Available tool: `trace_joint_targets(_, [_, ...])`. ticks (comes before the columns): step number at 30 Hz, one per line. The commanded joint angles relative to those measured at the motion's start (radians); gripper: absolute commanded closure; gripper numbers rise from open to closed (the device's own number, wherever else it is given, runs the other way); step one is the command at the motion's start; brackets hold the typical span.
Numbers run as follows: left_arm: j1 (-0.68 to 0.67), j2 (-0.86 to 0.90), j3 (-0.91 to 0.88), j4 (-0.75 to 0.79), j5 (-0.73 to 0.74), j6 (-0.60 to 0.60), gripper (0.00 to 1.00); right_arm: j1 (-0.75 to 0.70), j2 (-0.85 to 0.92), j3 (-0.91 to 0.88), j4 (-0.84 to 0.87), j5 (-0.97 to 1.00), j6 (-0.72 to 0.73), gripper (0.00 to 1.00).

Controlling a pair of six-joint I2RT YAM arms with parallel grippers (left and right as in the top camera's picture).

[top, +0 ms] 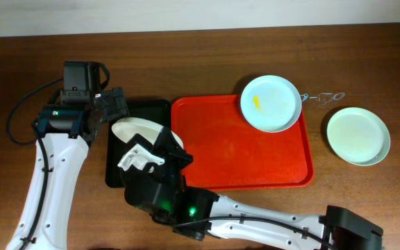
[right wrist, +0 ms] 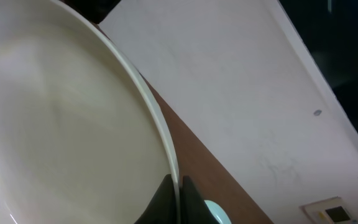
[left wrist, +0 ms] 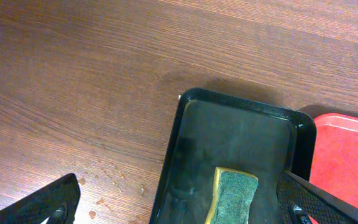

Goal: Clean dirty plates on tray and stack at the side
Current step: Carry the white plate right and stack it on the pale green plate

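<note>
The right gripper (right wrist: 178, 196) pinches a plate (right wrist: 61, 124) by its rim between closed jaws, presenting its face seemingly for scrubbing, while the left gripper (left wrist: 185, 202) gapes wide, the sponge (left wrist: 235, 196) lying well below its jaws, likely ready for grabbing.

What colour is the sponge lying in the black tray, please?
The sponge is dark green on top, yellow underneath; left wrist view shows it best.

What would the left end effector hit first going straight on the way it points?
Probably the green-yellow sponge in the black tray, well below the left end effector's open fingers; depth is unclear, possibly the tray floor instead.
</note>
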Motion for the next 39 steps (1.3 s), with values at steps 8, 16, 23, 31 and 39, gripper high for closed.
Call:
trace_joint_targets(8, [0.005, 0.000, 0.005, -0.001, -0.014, 0.005, 0.01, -0.242, -0.012, 0.018, -0.298, -0.502, 0.735, 0.96])
trace_joint_targets(16, [0.005, 0.000, 0.005, -0.001, -0.014, 0.005, 0.01, -0.798, -0.245, 0.018, -0.633, -1.004, 0.847, 0.96])
trace_joint_targets(23, [0.005, 0.000, 0.005, -0.001, -0.014, 0.005, 0.01, -1.444, -0.240, 0.018, -0.829, -1.160, 0.847, 0.96])
trace_joint_targets(31, [0.005, 0.000, 0.005, -0.001, -0.014, 0.005, 0.01, -1.981, -0.132, -0.037, -0.873, -1.093, 0.904, 0.96])
trace_joint_targets(39, [0.005, 0.000, 0.005, -0.001, -0.014, 0.005, 0.01, -2.016, 0.006, -0.071, -0.778, -1.127, 0.916, 0.55])
